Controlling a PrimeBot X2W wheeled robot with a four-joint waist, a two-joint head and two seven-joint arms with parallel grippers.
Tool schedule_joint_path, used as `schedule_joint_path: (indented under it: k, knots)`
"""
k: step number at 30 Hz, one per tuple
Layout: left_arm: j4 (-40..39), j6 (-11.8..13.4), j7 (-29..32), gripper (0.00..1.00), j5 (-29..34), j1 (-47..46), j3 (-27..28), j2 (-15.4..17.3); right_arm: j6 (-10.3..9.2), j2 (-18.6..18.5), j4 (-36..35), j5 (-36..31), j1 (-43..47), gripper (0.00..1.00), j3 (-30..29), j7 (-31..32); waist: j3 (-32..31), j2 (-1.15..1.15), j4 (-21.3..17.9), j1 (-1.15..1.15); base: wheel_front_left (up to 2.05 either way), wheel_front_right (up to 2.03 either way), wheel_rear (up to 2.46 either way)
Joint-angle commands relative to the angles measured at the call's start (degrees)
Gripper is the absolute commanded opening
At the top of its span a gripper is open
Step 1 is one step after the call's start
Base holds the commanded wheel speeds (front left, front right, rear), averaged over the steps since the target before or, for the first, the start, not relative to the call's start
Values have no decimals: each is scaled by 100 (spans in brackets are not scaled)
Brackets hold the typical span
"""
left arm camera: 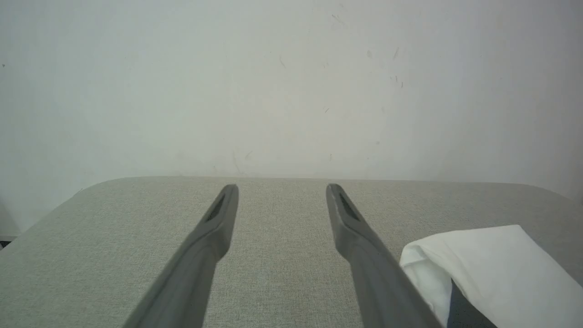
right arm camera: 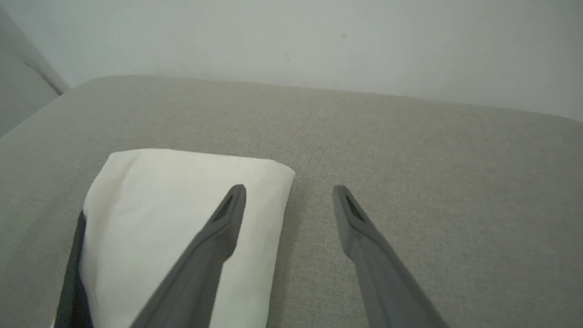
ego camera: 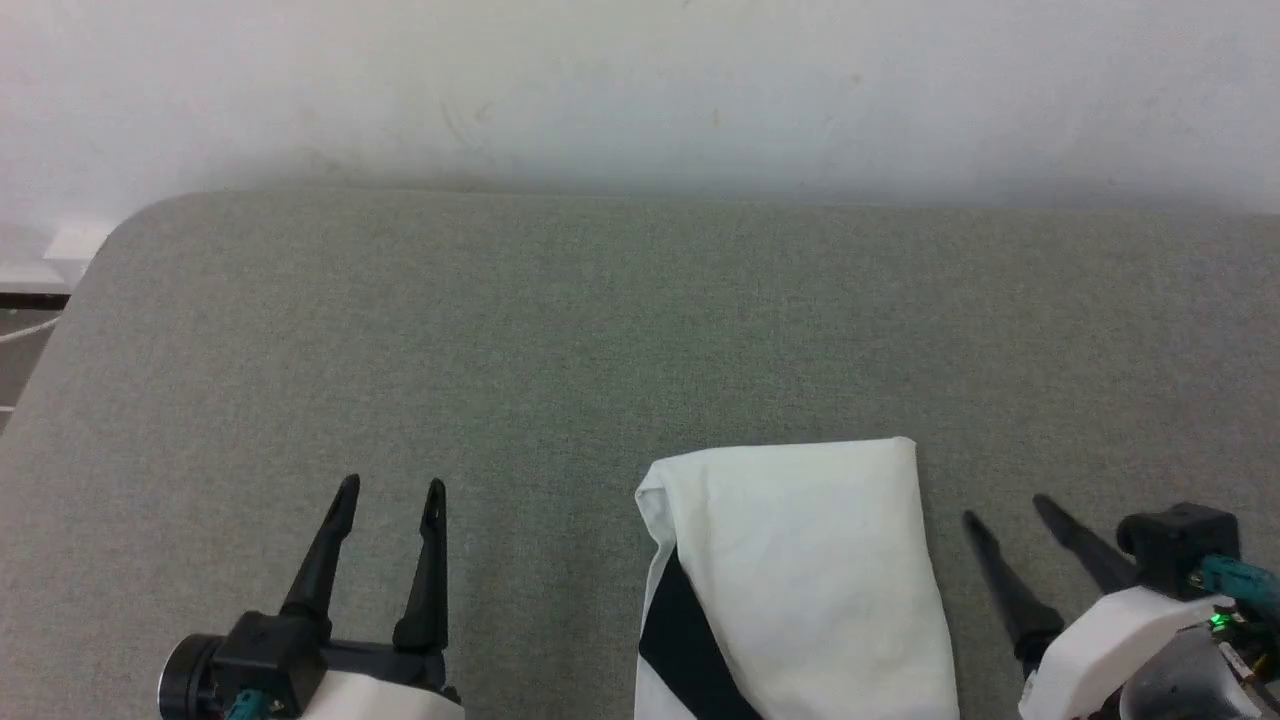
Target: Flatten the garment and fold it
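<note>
Honestly the garment (ego camera: 810, 570) looks pretty much folded, a soft, light packet on the grey surface (ego camera: 600, 330), with my right gripper (ego camera: 1004, 508) just beside it and my left gripper (ego camera: 391, 488) well apart from it, both sets of fingers spread wide and empty. To move it I'd pinch a folded edge through all layers, or it'll sag open. Its near end is cut off past the black sleeve (ego camera: 685, 630), so I can't judge the rest of the fold.
</note>
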Motion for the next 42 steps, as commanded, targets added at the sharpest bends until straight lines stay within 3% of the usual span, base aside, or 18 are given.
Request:
schedule_joint_path:
  k: [1,5,10,14,19,21,22,26,31,42]
  knots:
    - [39,-19,-27,100,7,-150,-35,-13,-5,-180,-97,349,-29,100,139,615,205,-1,48,0,0,0,0]
    - [128,-36,-27,100,2,-289,-126,-13,-5,-279,-49,997,-285,100,226,1815,414,-1,139,0,0,0,0]
    - [233,-56,-27,100,-20,-467,-266,-13,-5,21,592,1291,-681,100,91,2770,568,-1,334,0,0,0,0]
    - [276,-64,-27,100,-30,-560,-335,-13,-5,156,1187,1114,-916,100,103,3022,615,-1,494,0,0,0,0]
    - [300,-69,-27,100,-34,-590,-356,-13,-5,303,1789,907,-1069,100,231,2893,601,-1,600,0,0,0,0]
    - [309,-70,-27,100,-33,-581,-354,-13,-5,302,1928,838,-1097,8,342,2796,573,-1,604,0,0,0,0]
    - [310,-68,-27,100,-35,-577,-345,-13,-5,284,1961,787,-1120,0,392,2705,559,-1,593,0,0,0,0]
    - [299,-72,-27,100,-40,-570,-329,-13,-5,118,1956,540,-1261,0,533,2397,499,-1,475,0,0,0,0]
    - [274,-97,-27,100,-22,-590,-410,-13,-5,-422,1693,-66,-1655,0,970,2169,463,-1,33,0,0,0,0]
    - [176,-130,-27,100,38,-1170,-788,-13,-5,-2381,1203,-463,-3146,0,2266,2470,1166,-1,-1409,0,0,0,0]
